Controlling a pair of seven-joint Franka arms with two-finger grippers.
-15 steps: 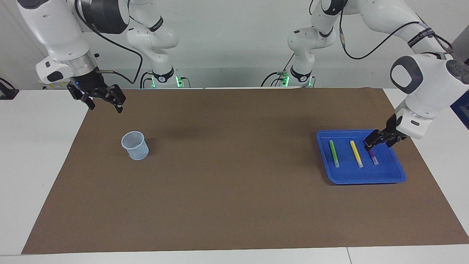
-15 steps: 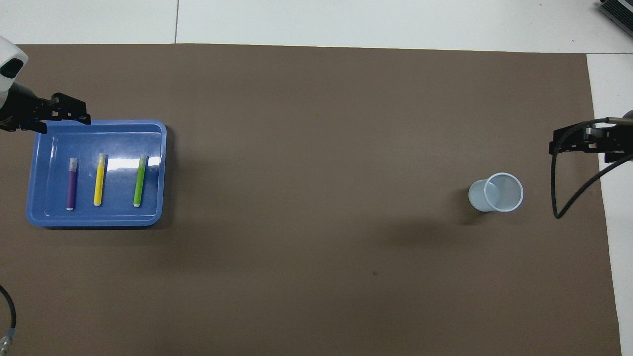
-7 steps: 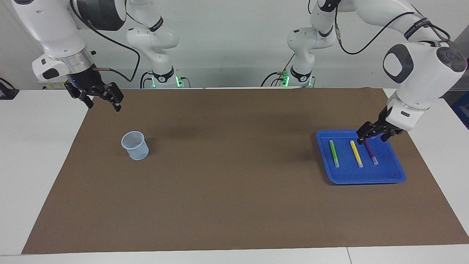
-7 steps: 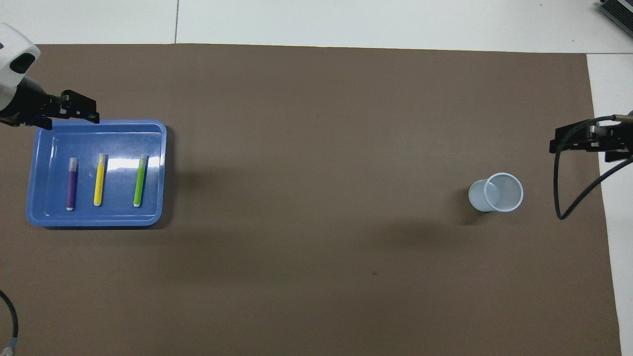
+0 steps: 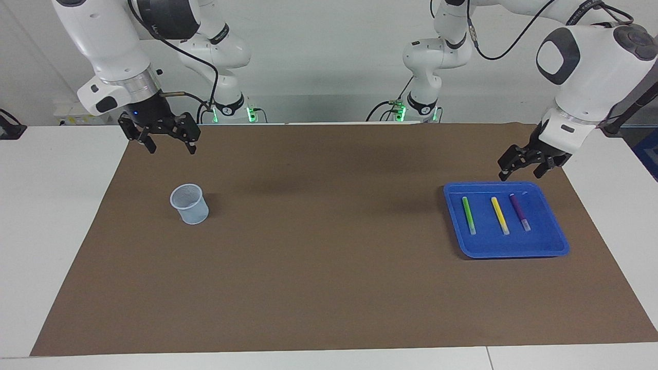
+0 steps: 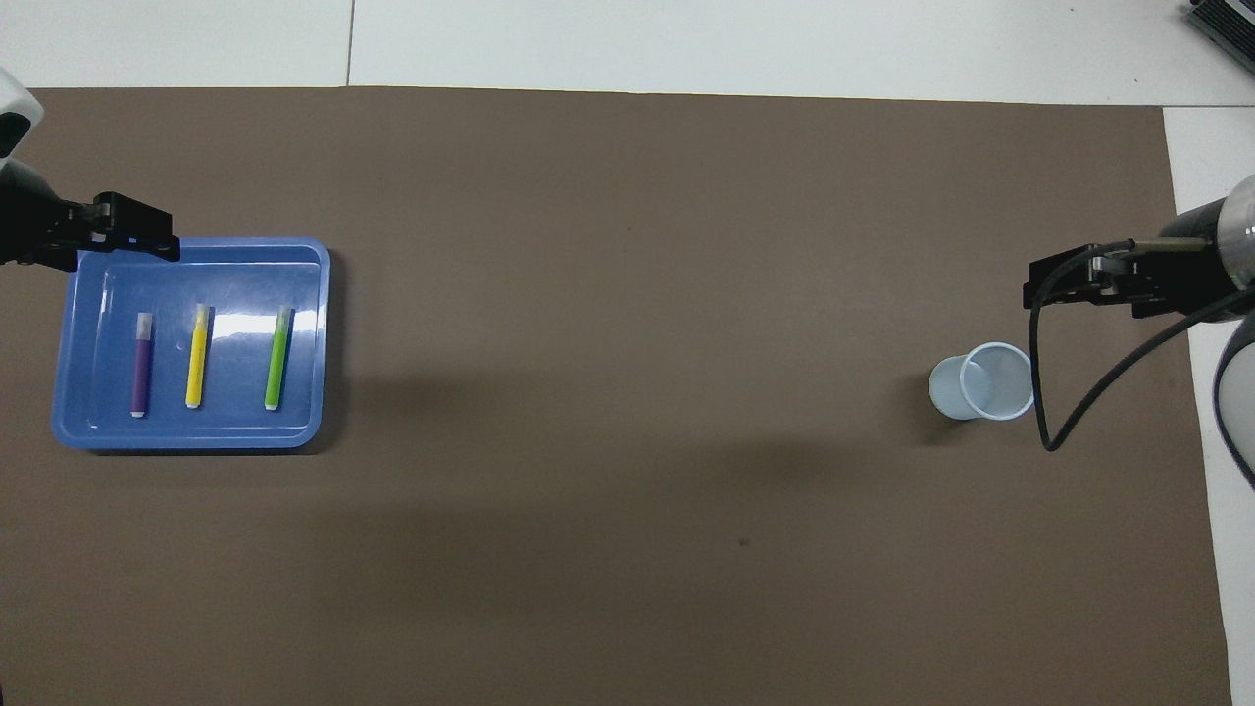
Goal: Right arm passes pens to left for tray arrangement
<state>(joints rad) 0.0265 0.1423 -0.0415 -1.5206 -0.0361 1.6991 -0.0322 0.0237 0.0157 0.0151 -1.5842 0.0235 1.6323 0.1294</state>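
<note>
The blue tray [image 5: 514,251] [image 6: 98,431] lies at the left arm's end of the table. In it three pens lie side by side and apart: green [image 5: 468,215] [image 6: 277,357], yellow [image 5: 499,215] [image 6: 197,356] and purple [image 5: 519,211] [image 6: 141,365]. My left gripper [image 5: 520,173] [image 6: 123,245] hangs open and empty above the tray's rim on the side away from the robots, clear of the pens. My right gripper [image 5: 172,146] [image 6: 1079,289] is open and empty in the air over the mat, above a spot past the cup, on the side away from the robots.
A pale translucent cup [image 5: 190,204] [image 6: 985,382] stands upright on the brown mat [image 5: 329,231] at the right arm's end. A loose black cable [image 6: 1049,431] loops down from the right wrist beside the cup. White table surrounds the mat.
My left gripper has risen higher above the tray's rim; the purple pen stays in the tray. My right gripper has shifted toward the table's middle.
</note>
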